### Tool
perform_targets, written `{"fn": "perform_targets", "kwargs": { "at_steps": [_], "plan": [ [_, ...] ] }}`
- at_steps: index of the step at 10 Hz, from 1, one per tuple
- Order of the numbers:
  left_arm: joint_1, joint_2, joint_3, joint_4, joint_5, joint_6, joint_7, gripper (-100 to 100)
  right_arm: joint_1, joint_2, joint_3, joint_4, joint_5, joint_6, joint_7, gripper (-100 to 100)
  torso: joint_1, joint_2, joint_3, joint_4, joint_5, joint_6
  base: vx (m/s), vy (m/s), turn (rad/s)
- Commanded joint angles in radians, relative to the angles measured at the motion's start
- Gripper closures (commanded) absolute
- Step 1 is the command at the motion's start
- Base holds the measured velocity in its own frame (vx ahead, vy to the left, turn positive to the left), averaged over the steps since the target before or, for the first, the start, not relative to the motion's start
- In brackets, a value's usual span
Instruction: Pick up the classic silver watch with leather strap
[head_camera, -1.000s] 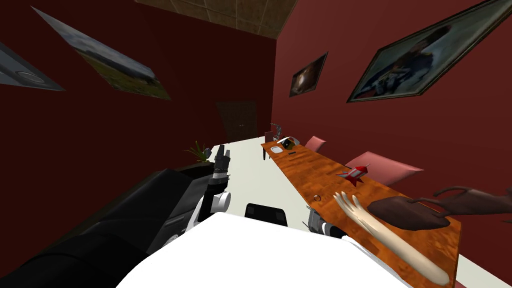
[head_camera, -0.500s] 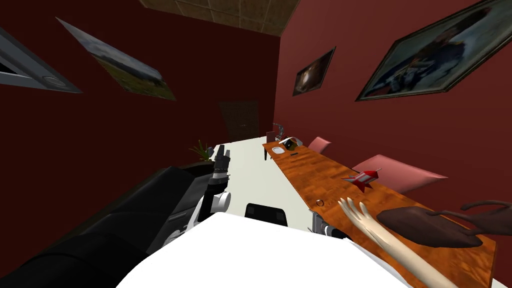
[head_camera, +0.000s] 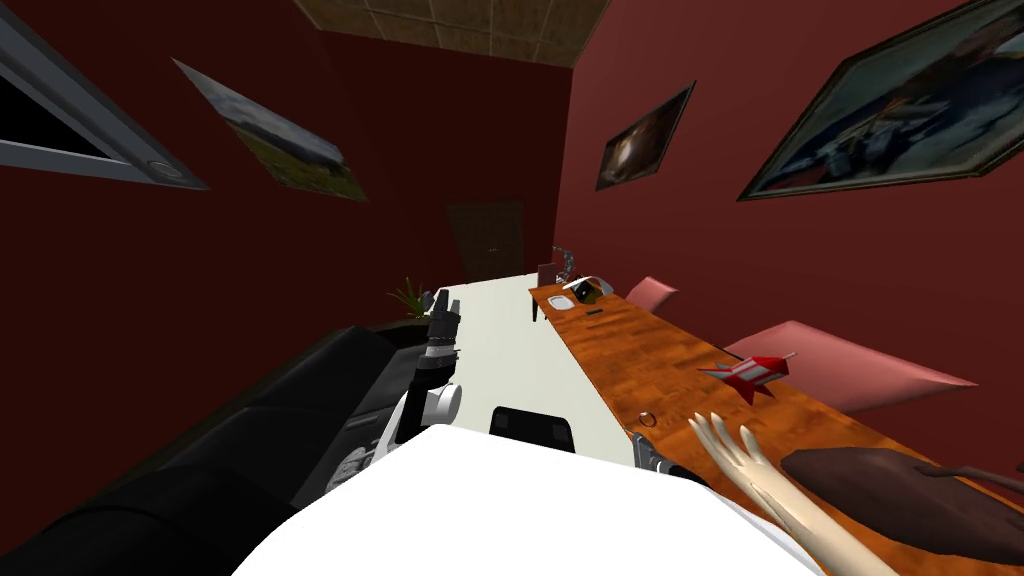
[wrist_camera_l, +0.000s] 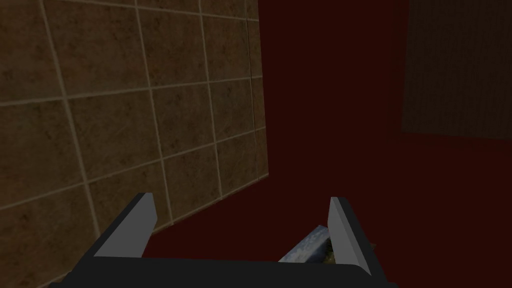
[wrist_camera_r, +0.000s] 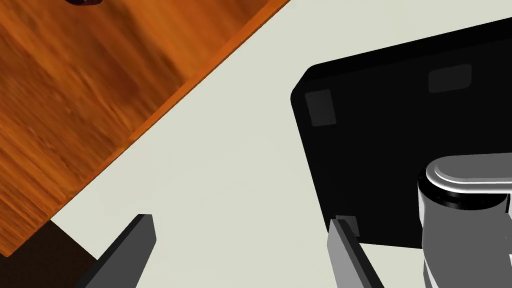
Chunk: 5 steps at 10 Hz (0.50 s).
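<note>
The watch (head_camera: 648, 418) is a small silvery ring lying on the long orange wooden table (head_camera: 640, 340), close to its near edge. My right gripper (head_camera: 640, 447) hangs low just short of that edge, a little nearer me than the watch. Seen from the right wrist, the right gripper (wrist_camera_r: 240, 245) is open with nothing between its fingers, above pale floor (wrist_camera_r: 215, 150) beside the table's edge (wrist_camera_r: 165, 100). My left gripper (head_camera: 443, 312) is raised on my left; from its own wrist camera the left gripper (wrist_camera_l: 240, 225) is open and holds nothing.
On the table near the watch lie a cream hand-shaped object (head_camera: 745, 465), a red toy rocket (head_camera: 748, 372) and a brown bag (head_camera: 900, 495). Pink chairs (head_camera: 850, 370) stand behind it. A black sofa (head_camera: 250, 440) runs along my left, with a plant (head_camera: 410, 297) beyond.
My head view has shifted: the table's near things have slid right and down in the picture and look closer. My left arm keeps its place relative to my chest; my right arm has moved and turned a little.
</note>
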Motion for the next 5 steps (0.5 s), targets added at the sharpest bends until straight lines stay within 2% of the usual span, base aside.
{"fn": "perform_targets", "kwargs": {
  "at_steps": [1,2,3,4,5],
  "plan": [
    [0.0,0.0,0.0,0.0,0.0,0.0,0.0,0,-0.021,-0.007,0.028,0.05,0.05,0.015,0.008,-100,0.0,0.0,0.0,0.0,0.0,0.0,0.051,-0.076,0.19],
    [0.0,0.0,0.0,0.0,0.0,0.0,0.0,0,-0.021,-0.007,0.028,0.06,0.073,0.015,0.008,-100,-0.002,-0.001,0.0,0.0,0.0,-0.001,0.043,-0.066,0.087],
    [0.0,0.0,0.0,0.0,0.0,0.0,0.0,0,-0.035,-0.011,0.047,0.101,0.098,0.024,0.008,-100,-0.001,-0.001,0.0,0.0,0.0,0.0,0.045,-0.066,0.116],
    [0.0,0.0,0.0,0.0,0.0,0.0,0.0,0,-0.035,-0.011,0.047,0.101,0.13,0.024,0.008,-100,-0.001,-0.001,0.0,0.0,0.0,0.0,0.036,-0.061,0.088],
    [0.0,0.0,0.0,0.0,0.0,0.0,0.0,0,-0.048,-0.015,0.065,0.137,0.167,0.031,0.008,-100,-0.001,0.0,0.0,0.0,0.0,0.0,0.046,-0.068,0.177]
  ]
}}
